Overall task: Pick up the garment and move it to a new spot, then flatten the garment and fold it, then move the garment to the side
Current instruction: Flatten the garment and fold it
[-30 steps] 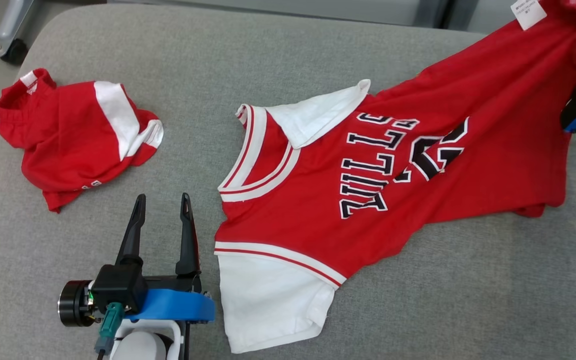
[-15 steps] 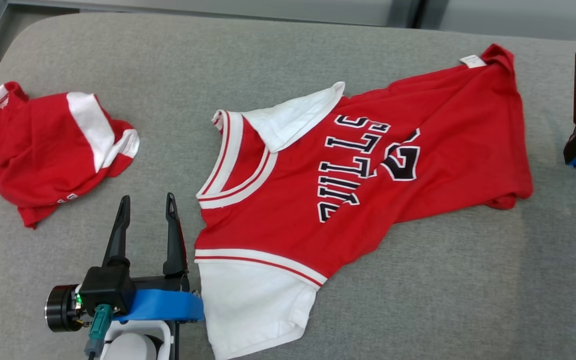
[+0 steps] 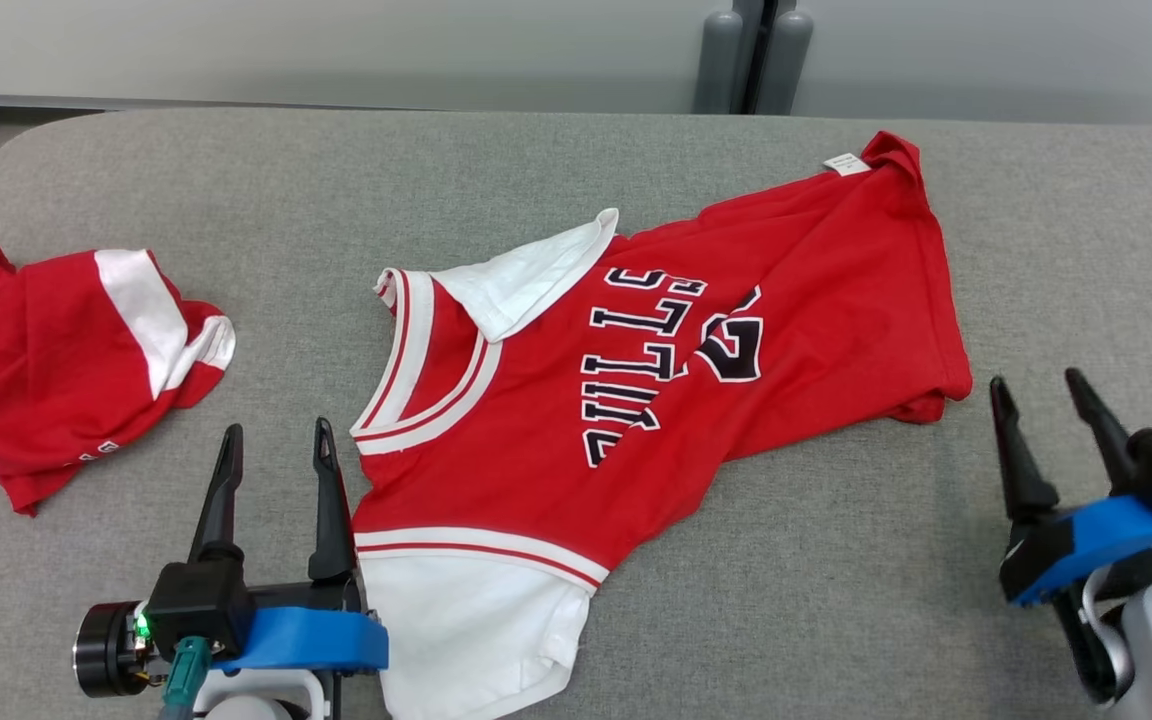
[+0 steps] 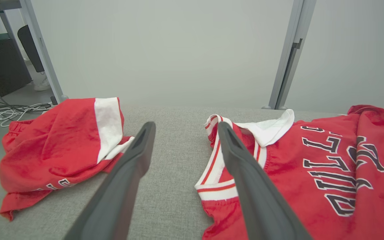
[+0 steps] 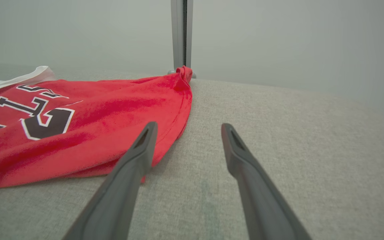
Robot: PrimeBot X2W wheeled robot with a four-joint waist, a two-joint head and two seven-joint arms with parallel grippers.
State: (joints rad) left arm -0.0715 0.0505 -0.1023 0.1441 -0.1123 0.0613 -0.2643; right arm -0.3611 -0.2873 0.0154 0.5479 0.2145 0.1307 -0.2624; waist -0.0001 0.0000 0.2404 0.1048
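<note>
The garment (image 3: 636,380), a red jersey with white sleeves and black lettering, lies spread across the middle of the grey padded table (image 3: 836,600), collar toward the left. Its near sleeve is out flat and its far sleeve is folded over the chest. My left gripper (image 3: 276,430) stands open just left of the near sleeve, nothing between its fingers. In the left wrist view the left gripper (image 4: 185,126) points past the collar of the jersey (image 4: 312,166). My right gripper (image 3: 1036,382) stands open and empty at the lower right, beyond the hem. In the right wrist view the jersey (image 5: 78,123) lies left of the right gripper (image 5: 188,126).
A second red-and-white garment (image 3: 66,350) lies crumpled at the table's left end, also visible beside the left finger (image 4: 62,140). A grey post (image 3: 746,60) and pale wall stand behind the table. Bare grey padding stretches right of the hem.
My right gripper let go of the jersey's hem, opened, and came down to the lower right. The lifted hem end dropped flat onto the table. The head camera shifted too.
</note>
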